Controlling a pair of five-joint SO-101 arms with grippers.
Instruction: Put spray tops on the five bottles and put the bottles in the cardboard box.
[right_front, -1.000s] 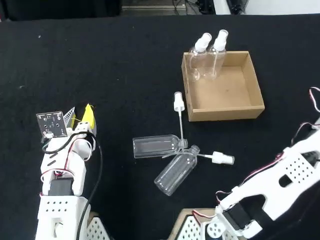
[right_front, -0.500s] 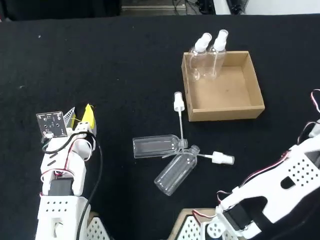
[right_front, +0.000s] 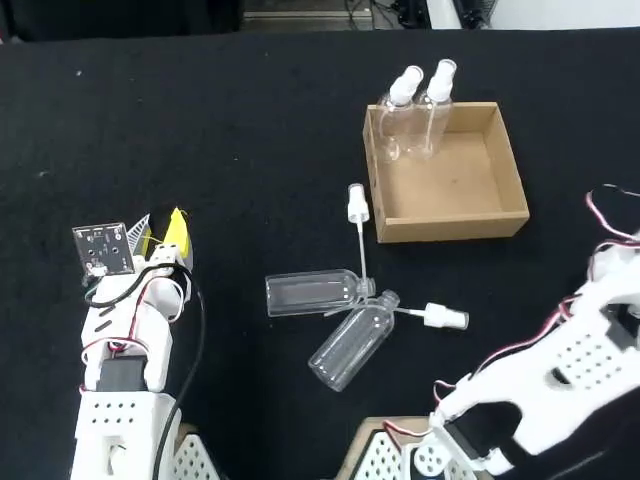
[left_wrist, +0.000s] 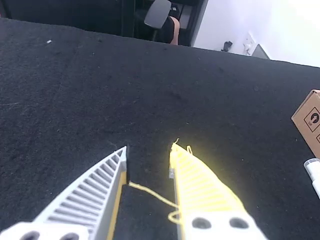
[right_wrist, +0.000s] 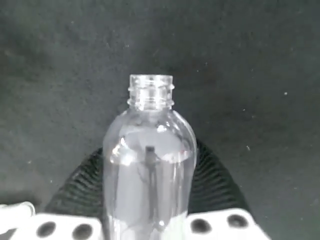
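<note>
Black bench (right_front: 200, 120): your right arm (right_front: 560, 370) has swung lower toward 4 o'clock, right hand (right_wrist: 150, 165) clamped on an uncapped bottle (right_wrist: 150, 120) needing a spray top (right_front: 445, 318); left hand (left_wrist: 148, 155) sits open, empty, at 8 o'clock.

No word or number is reading clearly anywhere. In the left wrist view, the box (left_wrist: 311, 125) is showing two small dark printed marks on its brown side wall, one above the other. They are looking like square handling symbols, and they are lying too close to the frame edge to be made out.
</note>
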